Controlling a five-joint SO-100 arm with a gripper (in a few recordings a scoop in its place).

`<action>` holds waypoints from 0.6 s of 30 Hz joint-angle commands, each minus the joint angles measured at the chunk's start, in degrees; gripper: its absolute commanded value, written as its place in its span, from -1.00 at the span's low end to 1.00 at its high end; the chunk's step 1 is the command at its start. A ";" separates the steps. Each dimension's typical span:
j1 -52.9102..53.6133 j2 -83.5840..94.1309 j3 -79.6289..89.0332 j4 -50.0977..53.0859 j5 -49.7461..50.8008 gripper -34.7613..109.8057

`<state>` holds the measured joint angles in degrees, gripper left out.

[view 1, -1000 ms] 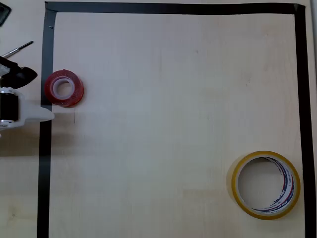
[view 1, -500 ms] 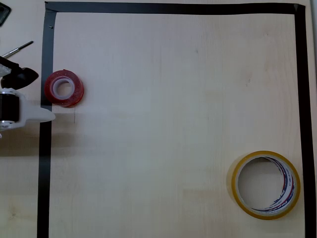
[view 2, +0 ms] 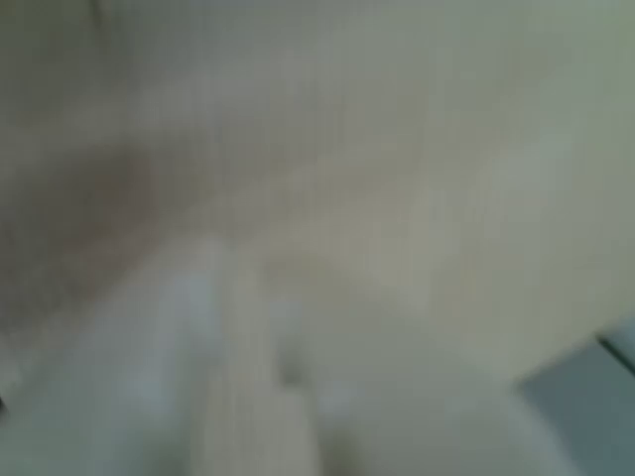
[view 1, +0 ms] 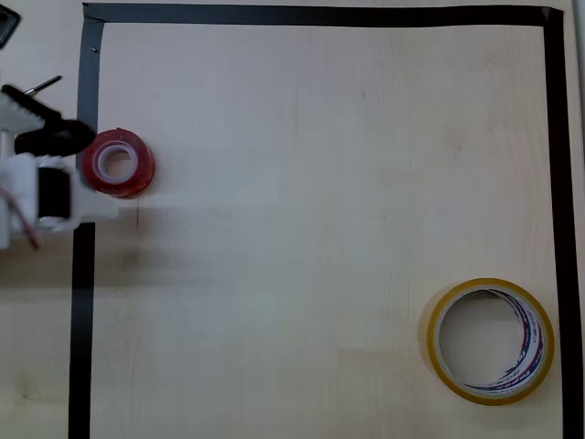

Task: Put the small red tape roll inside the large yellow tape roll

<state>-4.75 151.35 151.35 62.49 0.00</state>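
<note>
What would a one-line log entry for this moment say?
gripper: closed, beside small red tape roll | large yellow tape roll: empty, far across table | phase: pre-grasp

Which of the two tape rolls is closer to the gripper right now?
The small red tape roll, at the overhead view's left edge, right beside the gripper. The large yellow tape roll lies far off at lower right.

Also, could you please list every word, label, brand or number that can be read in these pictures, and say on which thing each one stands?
None can be read.
The large yellow tape roll: red-and-blue print on its white inner core, too small to read in the overhead view.
The small red tape roll: no print that I can make out.
The wrist view is too blurred to show any text.
</note>
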 commanded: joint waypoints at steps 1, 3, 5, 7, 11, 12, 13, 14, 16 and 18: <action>-3.16 -12.48 -13.71 0.62 2.72 -0.52; -5.36 -20.04 -18.63 2.02 3.08 -0.52; -8.09 -23.73 -20.74 2.20 3.69 -0.52; -10.46 -25.31 -21.27 1.41 3.96 -0.52; -12.83 -30.67 -23.55 1.05 5.27 -0.52; -13.71 -31.55 -23.47 0.70 5.63 -0.52; -14.85 -32.34 -23.12 0.09 6.15 -0.52; -15.91 -32.96 -22.68 -0.53 6.50 -0.52; -17.49 -34.01 -22.24 -1.76 7.12 -0.52; -18.11 -34.80 -22.41 -2.37 7.38 -0.52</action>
<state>-21.09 116.10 132.54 61.08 5.71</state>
